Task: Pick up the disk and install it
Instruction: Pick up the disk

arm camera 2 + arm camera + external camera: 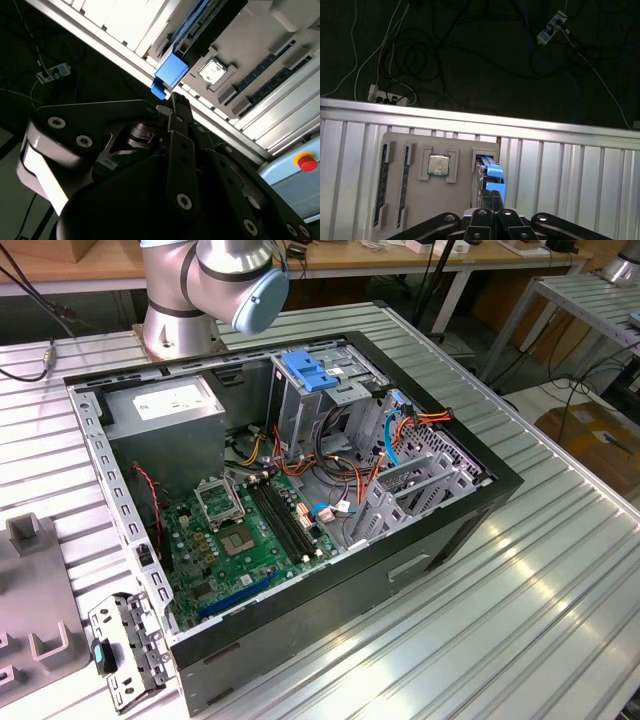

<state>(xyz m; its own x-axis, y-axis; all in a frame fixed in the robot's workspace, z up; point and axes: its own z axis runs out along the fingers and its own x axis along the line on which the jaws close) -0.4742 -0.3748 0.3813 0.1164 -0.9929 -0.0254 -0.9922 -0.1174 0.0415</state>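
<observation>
A grey tray (461, 202) lies on the ribbed metal surface (560, 180). In both wrist views it carries a square processor chip (439, 164) in a pocket, with two long memory sticks (385, 185) in slots further along. The disk (495, 181) stands on edge in a slot of the same tray, at the far end from the sticks. A pocket wall rises between it and the chip.

Of the disk, the bright blue plastic frame shows best, a blocky end with a small curved tab beside it (172, 70). Its dark body stands mostly out of the slot.

The tool (492, 196) hangs right at the blue end, its black fingers drawn narrow and close together (176, 100). They do not pinch the disk.

In the exterior view an open computer case (330, 600) sits on the surface, with a green board (240, 540) inside and a blue clip (308, 370) on a tall grey cage. The arm (215, 280) rises behind it.

Past the surface's edge, the dark floor (470, 50) holds loose cables and a power strip (552, 25). A red button (306, 162) sits near the tray.
</observation>
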